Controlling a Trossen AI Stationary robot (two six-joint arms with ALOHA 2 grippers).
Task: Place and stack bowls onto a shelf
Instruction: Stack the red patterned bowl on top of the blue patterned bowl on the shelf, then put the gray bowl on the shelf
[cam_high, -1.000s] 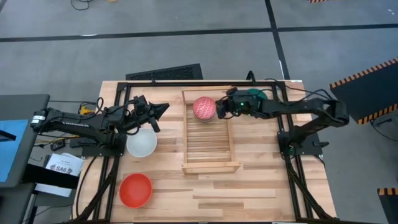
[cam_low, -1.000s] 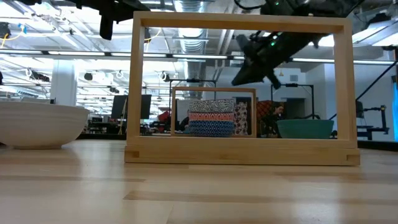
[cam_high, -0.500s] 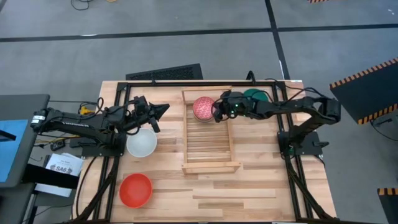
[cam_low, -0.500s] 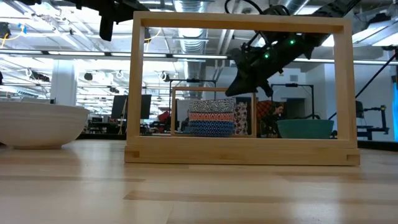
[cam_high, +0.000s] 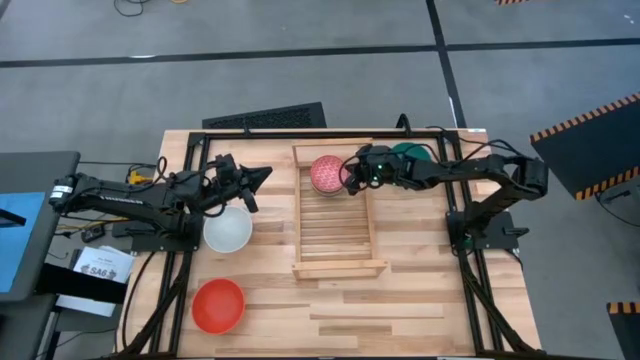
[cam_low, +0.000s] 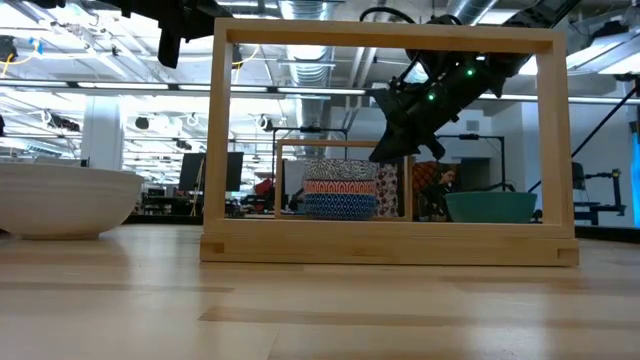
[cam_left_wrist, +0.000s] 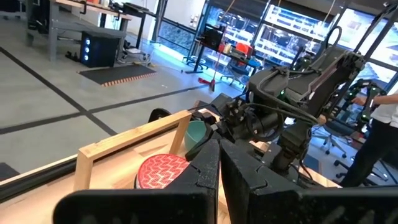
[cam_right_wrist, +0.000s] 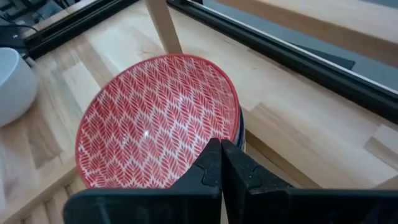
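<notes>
Right gripper has moved in beside red-patterned bowl; fingers closed.

Light-wood tabletop with bowls and rack
On it: slatted shelf, white bowl, red bowl, teal bowl.

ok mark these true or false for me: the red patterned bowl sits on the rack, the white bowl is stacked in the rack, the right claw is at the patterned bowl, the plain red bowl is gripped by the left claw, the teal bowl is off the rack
1. The red patterned bowl sits at one end of the shelf. True.
2. The white bowl is stacked in the shelf. False: it sits on the table, beside the shelf.
3. The right claw is at the patterned bowl's rim, fingers closed. True.
4. The left claw grips the plain red bowl. False: that bowl lies alone on the table.
5. The teal bowl is off the shelf. True.
</notes>
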